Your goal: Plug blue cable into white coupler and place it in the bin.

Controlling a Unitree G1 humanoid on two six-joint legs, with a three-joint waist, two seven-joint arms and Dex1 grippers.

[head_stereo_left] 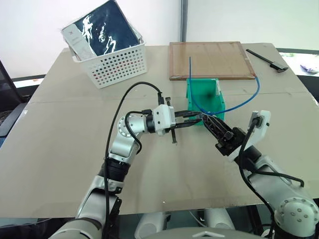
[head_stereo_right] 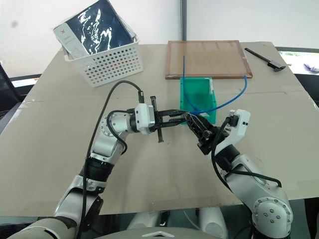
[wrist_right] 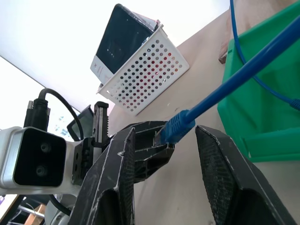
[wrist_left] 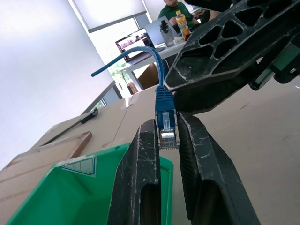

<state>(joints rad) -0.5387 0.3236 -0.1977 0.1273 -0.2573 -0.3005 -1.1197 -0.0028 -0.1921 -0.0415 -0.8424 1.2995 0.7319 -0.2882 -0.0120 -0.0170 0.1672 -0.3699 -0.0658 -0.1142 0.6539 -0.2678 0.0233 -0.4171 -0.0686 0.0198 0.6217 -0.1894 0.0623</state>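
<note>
My left gripper is shut on the clear plug of the blue cable and holds it in the air just in front of the green bin. From the plug the cable curves away to the right over the table. My right gripper comes in from the right. Its two fingers stand apart on either side of the cable's blue boot, with a gap on both sides. In the head views both grippers meet at the bin's low front. The white coupler is hidden.
A white perforated basket with a dark packet stands at the back left. A flat wooden board lies behind the bin, and a black tool at the back right. Another stretch of blue cable runs from the board into the bin.
</note>
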